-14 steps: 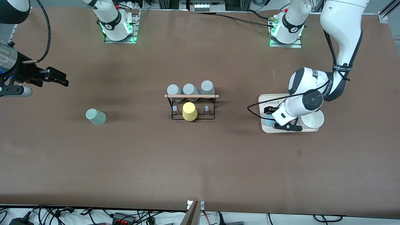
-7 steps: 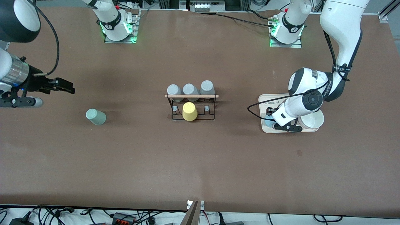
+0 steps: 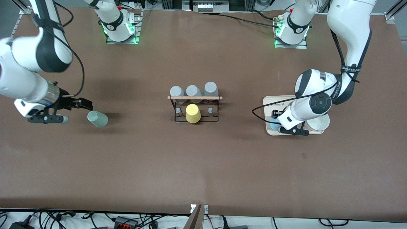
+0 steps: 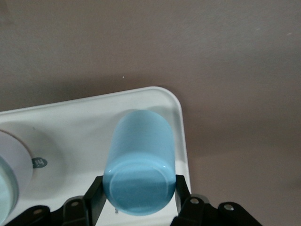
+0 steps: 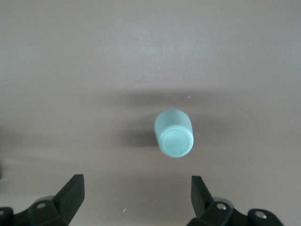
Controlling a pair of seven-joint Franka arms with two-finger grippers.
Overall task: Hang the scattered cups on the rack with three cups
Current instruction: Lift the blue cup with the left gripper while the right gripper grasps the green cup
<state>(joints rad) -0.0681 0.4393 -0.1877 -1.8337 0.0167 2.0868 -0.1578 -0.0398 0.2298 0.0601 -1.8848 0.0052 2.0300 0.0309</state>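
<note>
The pale mint-green cup point(image 3: 97, 119) stands upside down on the table toward the right arm's end; it also shows in the right wrist view point(image 5: 174, 134). My right gripper point(image 3: 84, 104) is open and empty, close beside that cup, which lies ahead of the jaws point(image 5: 136, 181). The light blue cup point(image 4: 139, 162) stands upside down on the cream tray point(image 3: 270, 131). My left gripper point(image 4: 139, 186) is shut on it, one finger against each side; the arm mostly hides it in the front view point(image 3: 272, 123). The black wire rack point(image 3: 215, 111) with a wooden rod point(image 3: 194, 98) stands mid-table.
Three grey cups point(image 3: 193, 91) hang along the rack's rod, and a yellow cup point(image 3: 192, 114) sits on its nearer side. A white bowl point(image 3: 318, 123) sits on the tray beside the left gripper. Wide bare table lies between the rack and each cup.
My right arm has swung in from the table's edge and come down beside the mint-green cup. My left gripper has closed on the light blue cup on the tray.
</note>
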